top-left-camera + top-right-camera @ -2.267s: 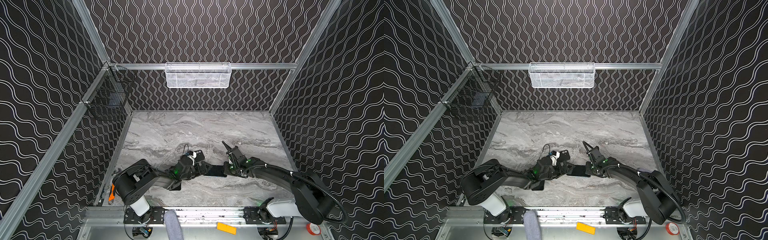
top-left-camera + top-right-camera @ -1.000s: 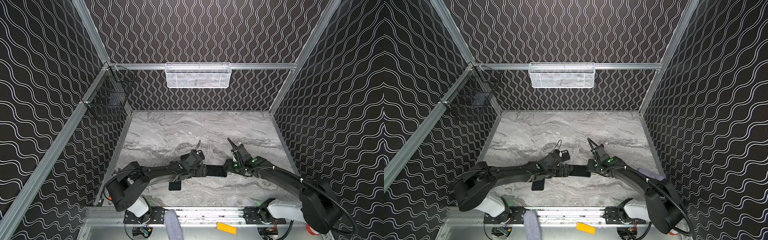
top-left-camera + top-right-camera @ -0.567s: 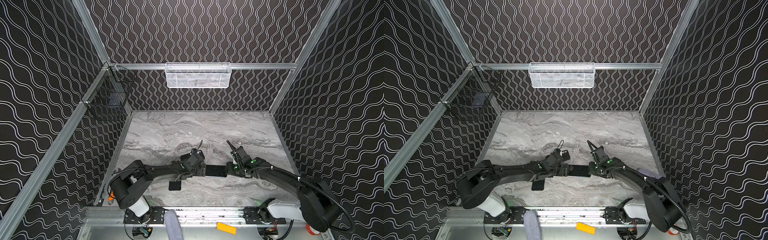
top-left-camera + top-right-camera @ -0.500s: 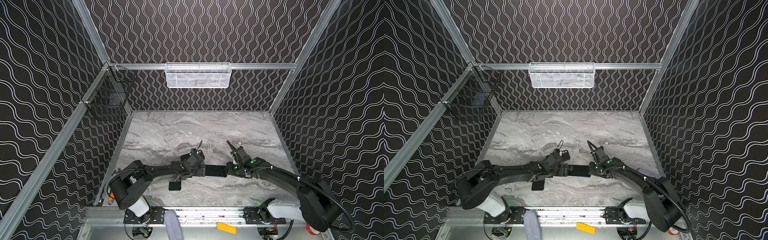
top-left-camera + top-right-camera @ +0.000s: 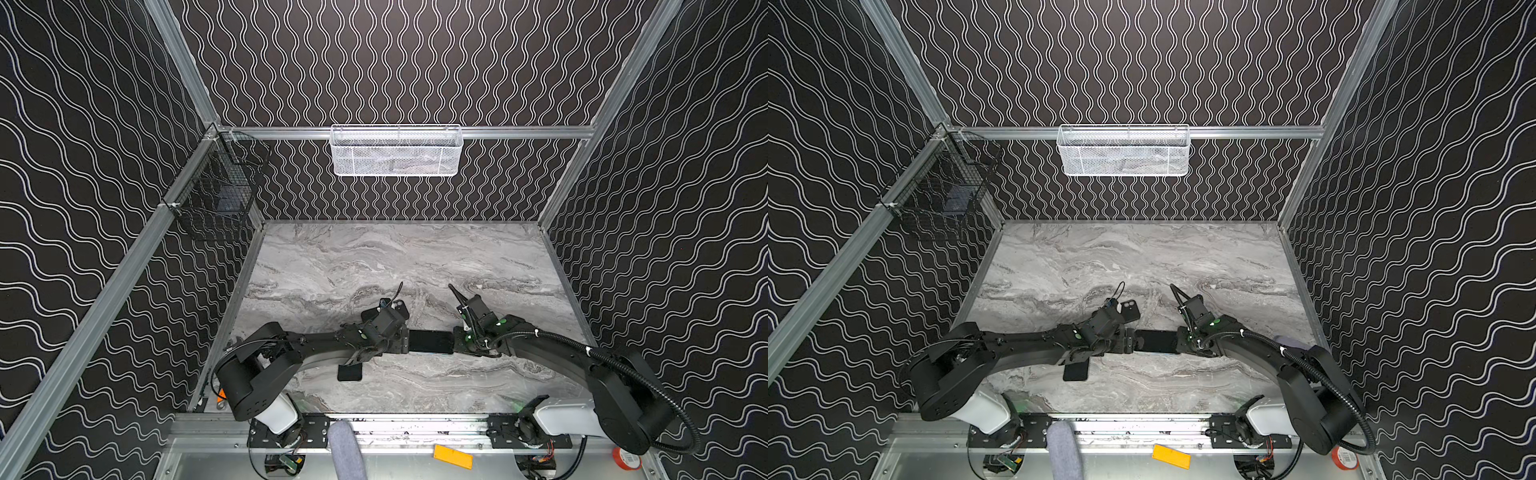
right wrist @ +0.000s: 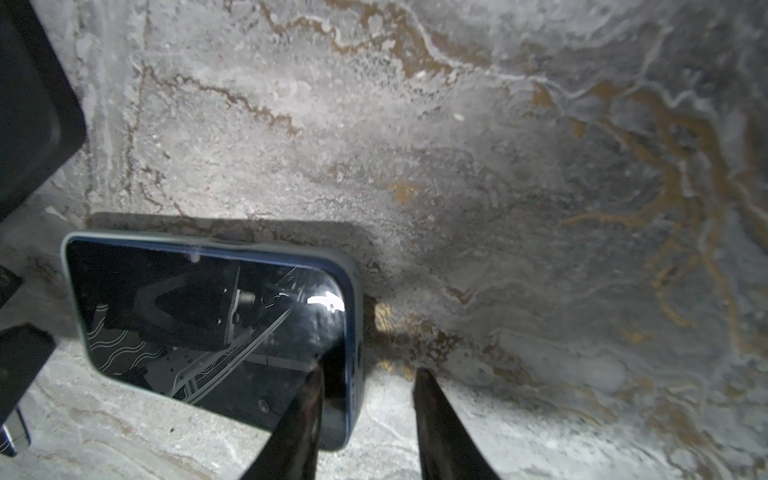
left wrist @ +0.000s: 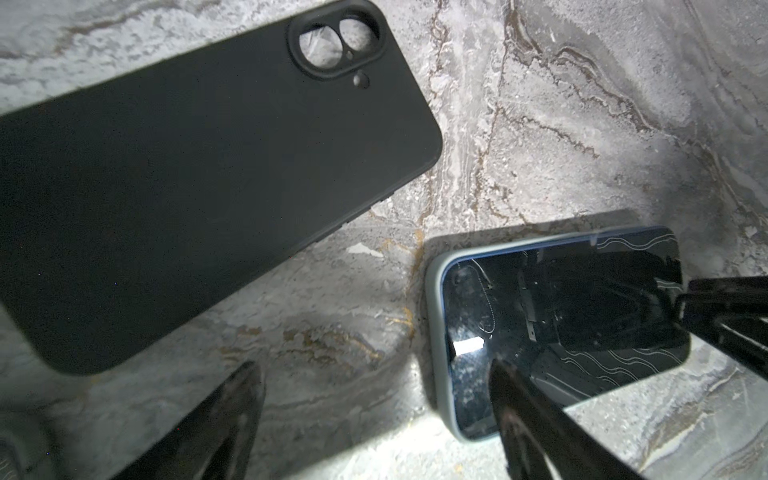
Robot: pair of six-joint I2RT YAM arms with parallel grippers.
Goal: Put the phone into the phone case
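Observation:
The phone (image 5: pixel 430 341) (image 5: pixel 1156 343) lies flat, screen up, in a pale blue-grey rim, between the two grippers. My left gripper (image 7: pixel 374 374) (image 5: pixel 405 343) is open wide astride one short end. One of its fingers (image 7: pixel 511 395) is over the glass and the other is on the table. My right gripper (image 6: pixel 368 372) (image 5: pixel 457 343) is open astride the other short end of the phone (image 6: pixel 199 316). One finger is over the screen and the other stands clear of the edge. The black phone case (image 7: pixel 187 187) (image 5: pixel 1131 311) lies back up beside the phone (image 7: pixel 561 316), mostly hidden under the left wrist in both top views.
A small flat black rectangle (image 5: pixel 350 372) lies on the marble under the left forearm. A white mesh basket (image 5: pixel 397 151) hangs on the back wall and a black wire basket (image 5: pixel 216 199) on the left wall. Patterned walls close three sides.
The right gripper's jaws have widened slightly at the phone's end after sliding a little toward it. The left arm stretched out to the phone earlier and has since moved sideways and down, its jaws slightly narrower than before.

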